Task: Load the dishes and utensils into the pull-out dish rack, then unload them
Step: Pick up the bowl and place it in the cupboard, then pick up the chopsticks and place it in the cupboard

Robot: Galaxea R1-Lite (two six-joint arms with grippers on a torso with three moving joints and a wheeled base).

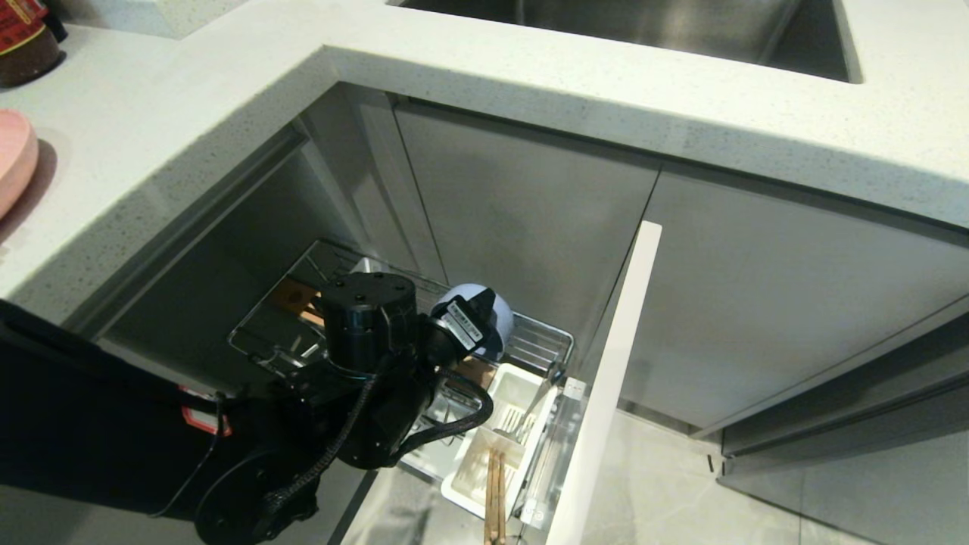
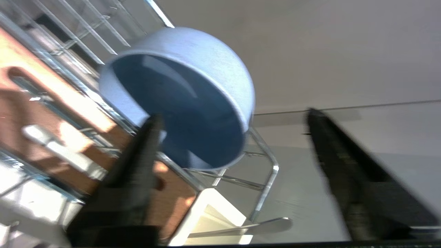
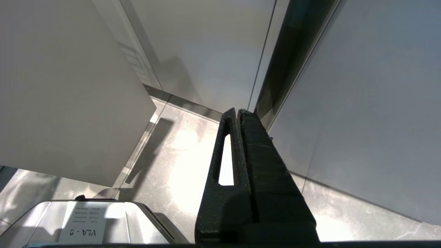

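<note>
The pull-out dish rack (image 1: 541,344) stands drawn out under the counter, its pale door front (image 1: 613,378) to the right. A pale-blue bowl (image 1: 496,303) (image 2: 206,65) leans on its side on the chrome wires (image 2: 272,172). My left gripper (image 2: 234,115) is open at the bowl. One finger (image 2: 137,165) overlaps the bowl's rim, the other finger (image 2: 344,165) stands apart from it. The white cutlery cup (image 1: 511,390) (image 2: 210,203) holds a silver fork (image 1: 518,424) and wooden chopsticks (image 1: 496,492). The pink plate (image 1: 11,159) sits on the counter at far left. My right gripper (image 3: 237,112) hangs shut above the floor.
The speckled countertop (image 1: 530,76) overhangs the rack, with a steel sink (image 1: 628,23) at the back and a dark bottle (image 1: 23,38) at far left. Grey cabinet fronts (image 1: 757,303) close in on the right. A slotted wooden strip (image 2: 51,103) lies in the rack beside the bowl.
</note>
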